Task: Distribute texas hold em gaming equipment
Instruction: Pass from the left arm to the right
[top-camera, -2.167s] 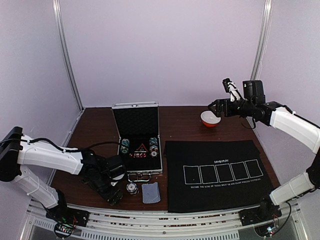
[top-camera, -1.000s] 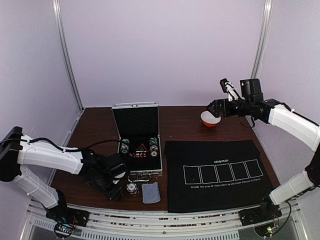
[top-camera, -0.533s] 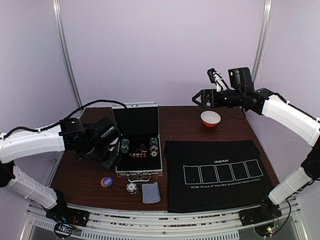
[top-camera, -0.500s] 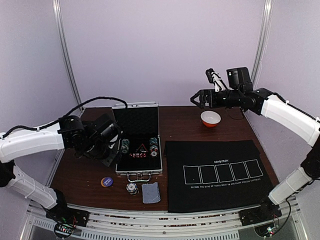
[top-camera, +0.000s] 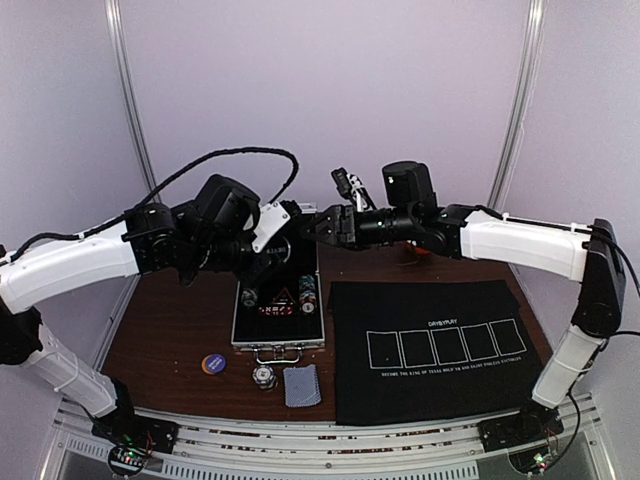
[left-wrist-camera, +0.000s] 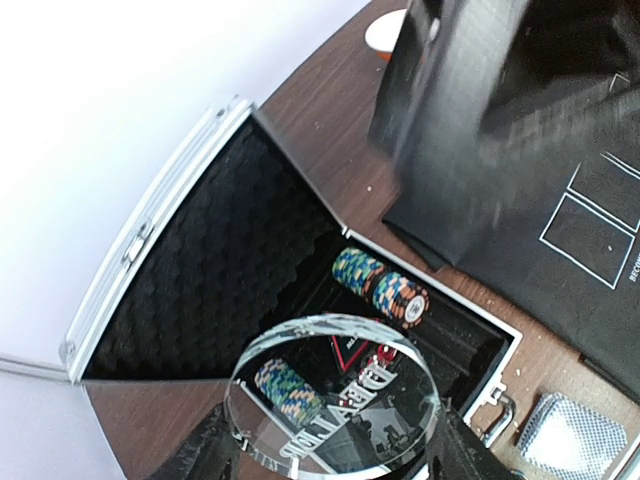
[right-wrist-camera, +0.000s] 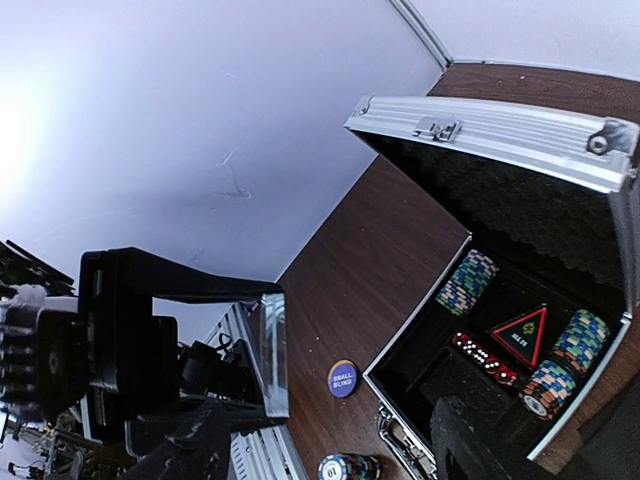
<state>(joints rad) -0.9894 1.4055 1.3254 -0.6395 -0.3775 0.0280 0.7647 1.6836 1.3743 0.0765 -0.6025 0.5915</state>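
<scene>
Clear glassy round disc (left-wrist-camera: 332, 395), lettering across its face, clamped at its rim by left gripper (left-wrist-camera: 330, 452), right gripper (top-camera: 322, 226) spread, empty.

A clear lettered disc (left-wrist-camera: 333, 395) is gripped in the left pincer (left-wrist-camera: 335, 447). Beneath it, striped chip stacks (left-wrist-camera: 380, 283) are seen inside the open aluminium case (left-wrist-camera: 215, 255).

White-shelled arms (top-camera: 70, 265) — black joints and wrists, a looping black cable (top-camera: 240, 155).
</scene>
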